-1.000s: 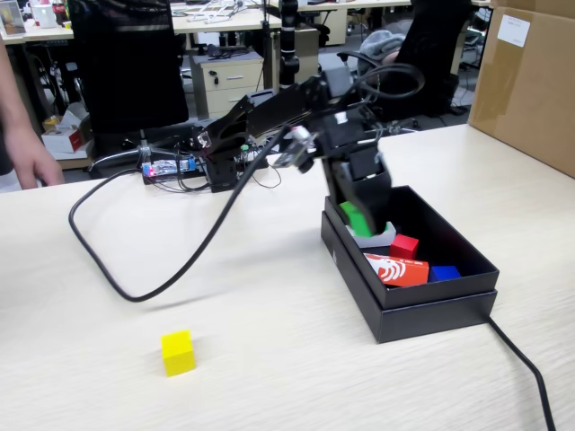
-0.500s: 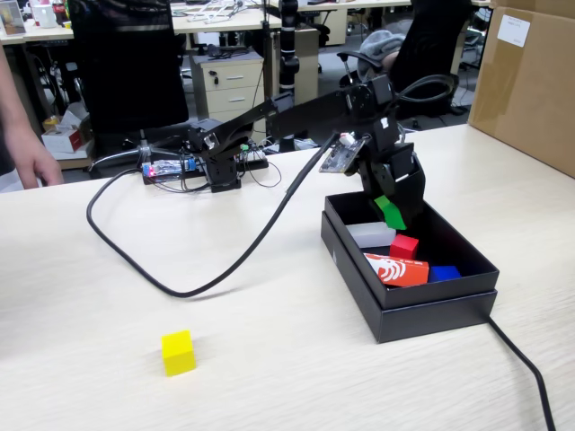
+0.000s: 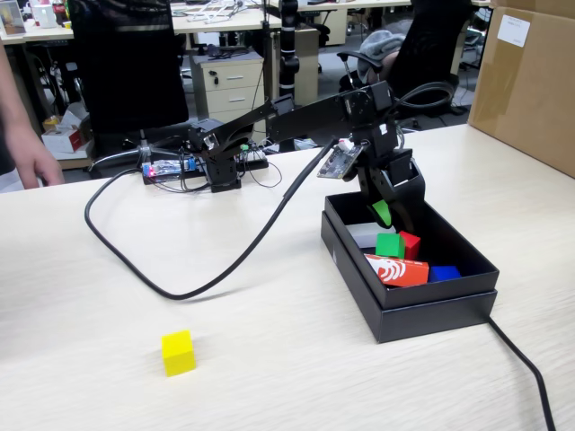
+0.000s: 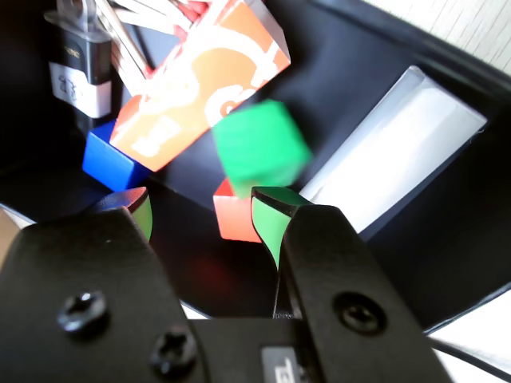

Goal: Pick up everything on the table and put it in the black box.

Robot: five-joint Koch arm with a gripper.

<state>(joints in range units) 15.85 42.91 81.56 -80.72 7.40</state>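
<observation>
One green cube (image 4: pixel 260 153) drops from our released gripper (image 4: pixel 204 219) into the black box (image 3: pixel 431 310) (beside a red cube (image 3: pixel 411 243)); it may bounce. We see a yellow cube (image 3: pixel 178 352) far left.

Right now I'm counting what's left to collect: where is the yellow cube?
In the fixed view the yellow cube sits alone on the table at lower left, well left of the black box.
</observation>
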